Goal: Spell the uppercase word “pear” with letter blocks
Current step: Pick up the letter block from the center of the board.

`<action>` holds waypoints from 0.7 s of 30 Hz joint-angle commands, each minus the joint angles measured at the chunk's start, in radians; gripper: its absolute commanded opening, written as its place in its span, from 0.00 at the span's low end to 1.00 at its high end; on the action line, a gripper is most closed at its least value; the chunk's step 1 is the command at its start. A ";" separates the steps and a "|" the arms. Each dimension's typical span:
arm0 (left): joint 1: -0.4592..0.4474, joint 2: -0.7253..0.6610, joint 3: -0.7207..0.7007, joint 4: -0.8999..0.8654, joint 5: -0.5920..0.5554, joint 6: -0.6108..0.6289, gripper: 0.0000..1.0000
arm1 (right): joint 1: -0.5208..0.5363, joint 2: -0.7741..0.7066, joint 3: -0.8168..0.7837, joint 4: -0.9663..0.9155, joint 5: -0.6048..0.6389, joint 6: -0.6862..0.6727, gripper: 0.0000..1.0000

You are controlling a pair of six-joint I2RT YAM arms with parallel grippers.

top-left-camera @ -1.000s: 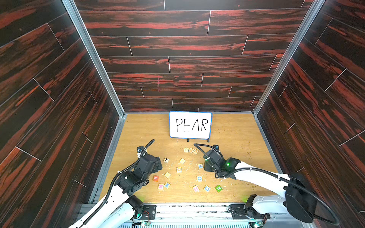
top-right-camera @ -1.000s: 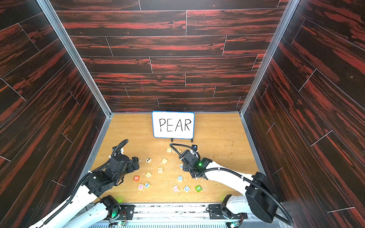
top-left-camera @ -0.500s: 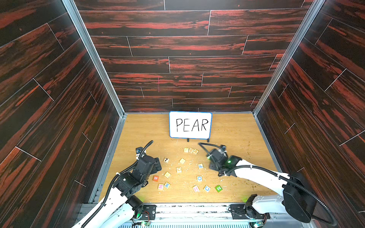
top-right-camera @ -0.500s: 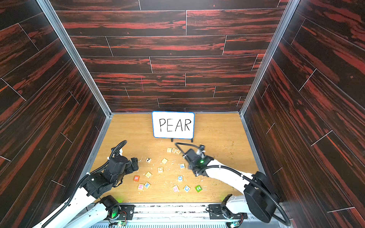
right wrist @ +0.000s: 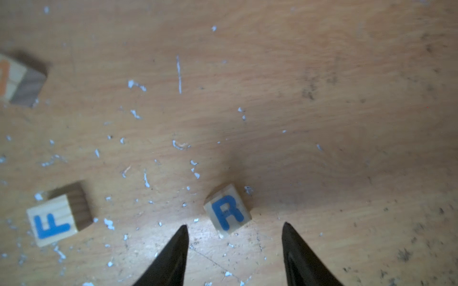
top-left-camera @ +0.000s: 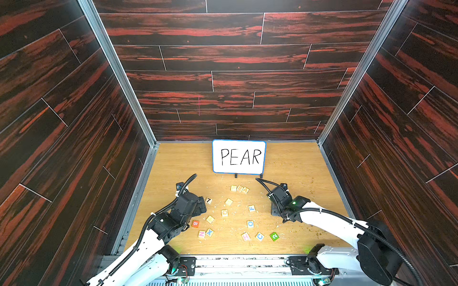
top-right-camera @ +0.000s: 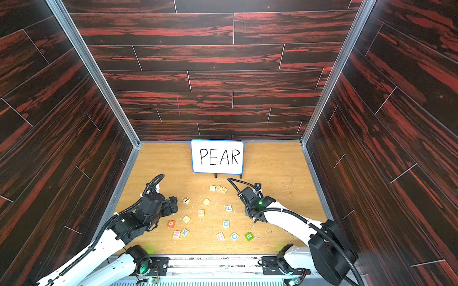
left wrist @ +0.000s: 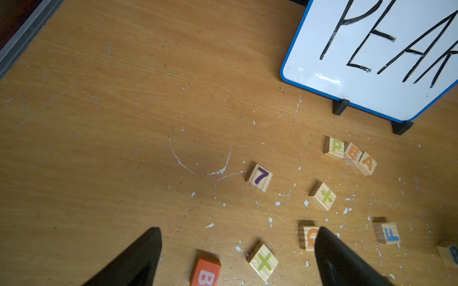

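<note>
The pale-wood letter blocks P [top-left-camera: 233,188], E [top-left-camera: 240,189] and A [top-left-camera: 245,190] lie side by side in a slightly slanted row just in front of the whiteboard. The left wrist view shows them too: P [left wrist: 334,147], E [left wrist: 353,154], A [left wrist: 366,163]. The blue R block [right wrist: 228,213] lies on the table right of the others, seen only in the right wrist view and turned askew. My right gripper [right wrist: 235,225] is open, its tips just short of the R and not touching it. My left gripper [left wrist: 238,229] is wide open and empty, hovering at the left.
The PEAR whiteboard [top-left-camera: 239,157] stands at the back. Loose blocks lie scattered: 7 [top-left-camera: 208,200], red B [top-left-camera: 195,223], F [top-left-camera: 251,208], O [top-left-camera: 250,224], green 2 [top-left-camera: 274,236] and several more along the front. White flecks litter the table. Dark walls enclose three sides.
My right arm has swung to the right, away from the middle blocks. The left arm has hardly moved.
</note>
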 commanded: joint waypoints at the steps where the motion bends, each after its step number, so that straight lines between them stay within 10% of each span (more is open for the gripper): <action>1: 0.004 -0.003 0.009 0.016 -0.002 0.008 0.99 | -0.019 0.024 -0.033 0.057 -0.099 -0.105 0.61; 12: 0.004 -0.019 0.014 -0.001 -0.013 0.001 0.99 | -0.078 0.115 -0.037 0.116 -0.168 -0.127 0.59; 21: 0.004 -0.019 0.014 -0.002 -0.017 -0.003 0.99 | -0.078 0.167 -0.015 0.078 -0.151 -0.094 0.38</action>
